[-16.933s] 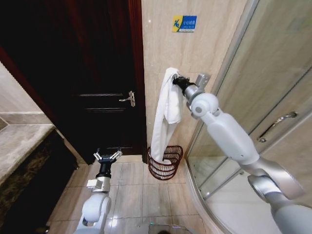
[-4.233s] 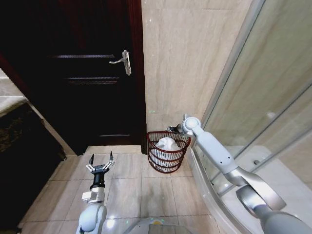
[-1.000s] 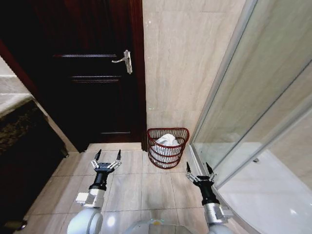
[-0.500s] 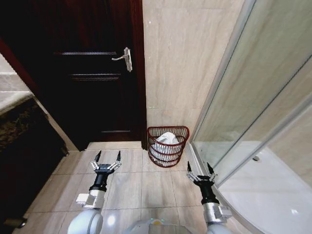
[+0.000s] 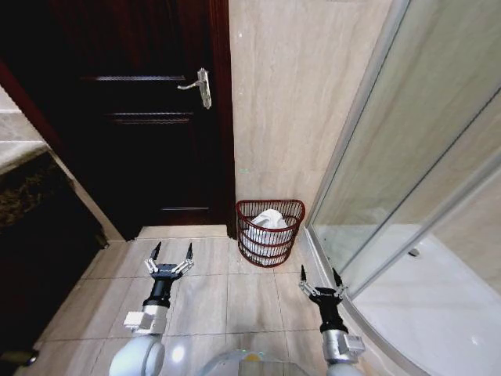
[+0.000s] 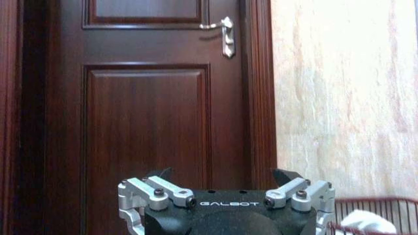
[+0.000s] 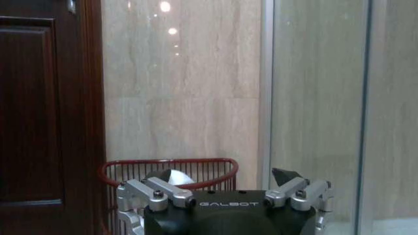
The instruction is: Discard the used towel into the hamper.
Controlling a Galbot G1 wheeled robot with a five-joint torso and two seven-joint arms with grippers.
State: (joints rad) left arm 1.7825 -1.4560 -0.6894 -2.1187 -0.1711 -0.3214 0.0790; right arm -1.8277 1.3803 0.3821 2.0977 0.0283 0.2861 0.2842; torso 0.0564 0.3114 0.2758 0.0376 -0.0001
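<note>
Withdrawn from hamper [image 5: 270,233]: right gripper [image 5: 318,280], spread wide, empty; left gripper [image 5: 171,255] likewise; towel [image 5: 268,220] deposited inside, task apparently complete

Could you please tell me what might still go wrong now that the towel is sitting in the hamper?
The towel is heaped up to the rim of the hamper, so part could slip over. The open right gripper hangs close to the shower's glass door, which a careless swing might hit. The left gripper, also open, faces the wooden door.
</note>
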